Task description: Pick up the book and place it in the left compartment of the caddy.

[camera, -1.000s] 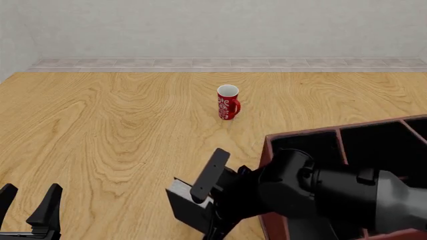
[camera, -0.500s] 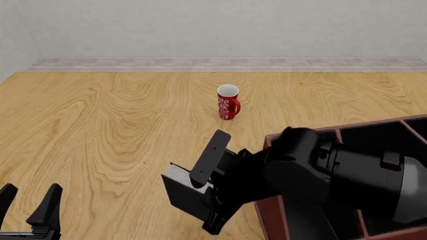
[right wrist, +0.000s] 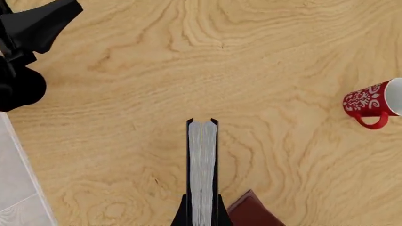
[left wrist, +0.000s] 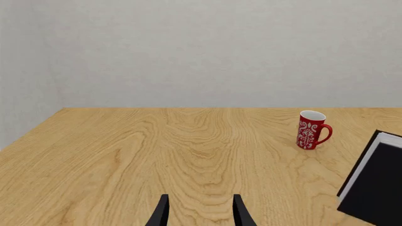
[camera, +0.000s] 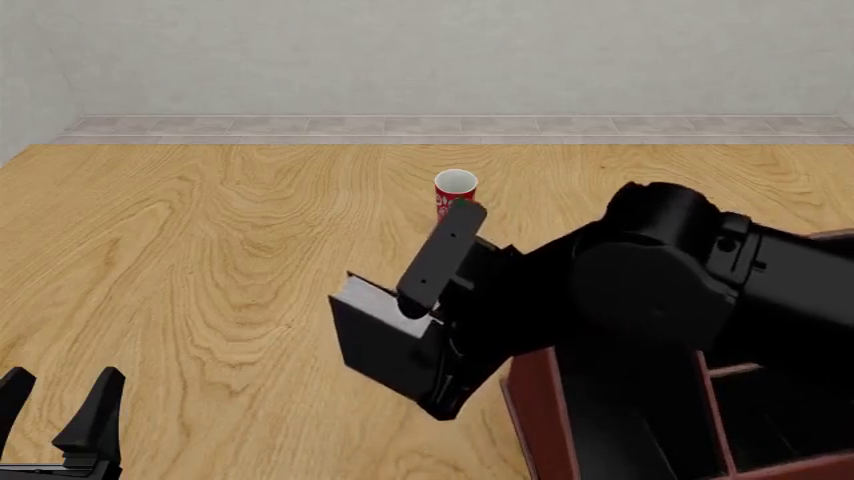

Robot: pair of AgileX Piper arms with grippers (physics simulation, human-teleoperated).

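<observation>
**A:** What shows from the left wrist?

**B:** The left gripper (left wrist: pixel 200 212) has its two fingers apart with nothing between them. Past it is bare wood. The red mug (left wrist: pixel 311 130) stands nearer the far edge of the table (left wrist: pixel 125 155), and the book (left wrist: pixel 377 181) is tilted up.

**A:** And from the front?

**B:** The right gripper (camera: pixel 430 330) squeezes the black book (camera: pixel 380 345) and holds it up off the table (camera: pixel 200 260), tilted, near the middle. The caddy (camera: pixel 541 415) sits by the near right corner, just beside the book. The big black arm hides most of it, so I cannot see the left compartment. The left gripper (camera: pixel 60 412) waits open at the near left corner.

**A:** And the right wrist?

**B:** The white pages of the book (right wrist: pixel 202 165) run between the two fingers (right wrist: pixel 182 214), which press on its covers. A red-brown corner of the caddy (right wrist: pixel 251 212) pokes in beside it. The mug (right wrist: pixel 372 102) is well apart.
</observation>
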